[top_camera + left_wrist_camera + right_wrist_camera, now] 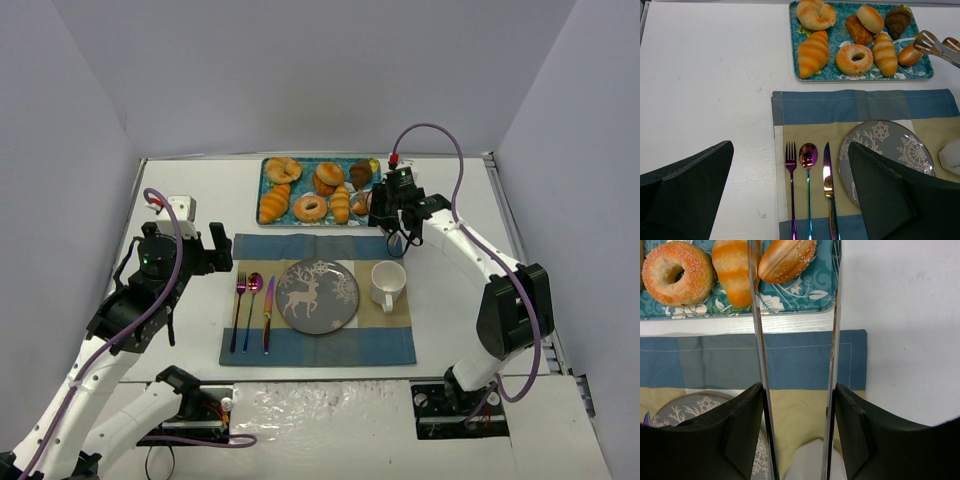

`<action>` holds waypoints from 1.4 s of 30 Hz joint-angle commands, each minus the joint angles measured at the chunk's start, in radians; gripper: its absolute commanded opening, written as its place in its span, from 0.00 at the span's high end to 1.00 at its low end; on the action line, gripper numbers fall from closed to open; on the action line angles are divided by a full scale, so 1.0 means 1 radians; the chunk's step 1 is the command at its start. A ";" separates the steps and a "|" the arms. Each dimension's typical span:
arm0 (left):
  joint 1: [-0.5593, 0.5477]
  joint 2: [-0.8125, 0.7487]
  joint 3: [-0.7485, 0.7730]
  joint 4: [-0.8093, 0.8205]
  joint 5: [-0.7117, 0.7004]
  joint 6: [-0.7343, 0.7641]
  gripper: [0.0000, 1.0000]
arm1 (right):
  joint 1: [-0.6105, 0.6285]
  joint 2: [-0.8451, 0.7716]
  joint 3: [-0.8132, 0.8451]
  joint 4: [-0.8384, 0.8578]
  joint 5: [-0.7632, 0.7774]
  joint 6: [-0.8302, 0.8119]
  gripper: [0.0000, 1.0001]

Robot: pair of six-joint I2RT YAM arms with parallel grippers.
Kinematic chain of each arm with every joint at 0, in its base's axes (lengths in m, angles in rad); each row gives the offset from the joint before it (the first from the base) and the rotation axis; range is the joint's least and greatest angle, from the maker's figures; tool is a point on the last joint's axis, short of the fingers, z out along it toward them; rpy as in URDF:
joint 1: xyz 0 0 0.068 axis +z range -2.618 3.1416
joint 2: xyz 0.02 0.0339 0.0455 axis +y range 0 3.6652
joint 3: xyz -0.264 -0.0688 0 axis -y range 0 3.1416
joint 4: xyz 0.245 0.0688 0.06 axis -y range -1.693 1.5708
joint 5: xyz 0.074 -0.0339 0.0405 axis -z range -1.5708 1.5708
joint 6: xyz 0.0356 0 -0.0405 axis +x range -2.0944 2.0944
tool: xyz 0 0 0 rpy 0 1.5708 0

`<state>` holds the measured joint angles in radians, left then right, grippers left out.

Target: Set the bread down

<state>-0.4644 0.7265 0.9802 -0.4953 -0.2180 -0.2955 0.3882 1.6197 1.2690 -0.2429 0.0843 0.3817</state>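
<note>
The bread [787, 257] is a small oval golden bun at the right end of the teal tray [815, 292]. It also shows in the top view [360, 203] and in the left wrist view [910, 54]. My right gripper [797, 390] [388, 208] is shut on metal tongs [756, 330]. The tongs' arms stand apart and reach towards the bun; their tips [927, 42] are just right of it. The grey deer plate [340, 290] lies bare on the placemat. My left gripper [790, 145] [205, 250] is open and empty above the placemat's left side.
The tray holds a doughnut [675, 272], striped croissant rolls [735, 270] and other pastries. A fork [791, 165], spoon [808, 156] and knife [827, 180] lie left of the plate. A white cup [388, 283] stands right of it.
</note>
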 commanded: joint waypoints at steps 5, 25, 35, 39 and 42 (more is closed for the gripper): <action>-0.004 0.002 0.031 0.055 -0.008 0.009 0.03 | 0.012 0.044 -0.004 0.086 0.024 0.026 0.47; -0.005 0.002 0.029 0.055 -0.007 0.009 0.03 | 0.024 0.074 -0.022 0.128 -0.002 0.041 0.79; -0.005 0.007 0.029 0.055 -0.006 0.009 0.03 | 0.025 -0.001 -0.017 0.110 -0.023 0.036 0.89; -0.005 0.007 0.029 0.055 -0.007 0.009 0.03 | 0.026 -0.040 -0.002 0.080 -0.026 0.028 0.89; -0.004 0.007 0.029 0.055 -0.007 0.009 0.03 | 0.026 -0.067 0.006 0.063 -0.045 0.023 0.89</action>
<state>-0.4644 0.7285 0.9802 -0.4953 -0.2176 -0.2955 0.4068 1.6510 1.2358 -0.1834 0.0602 0.4174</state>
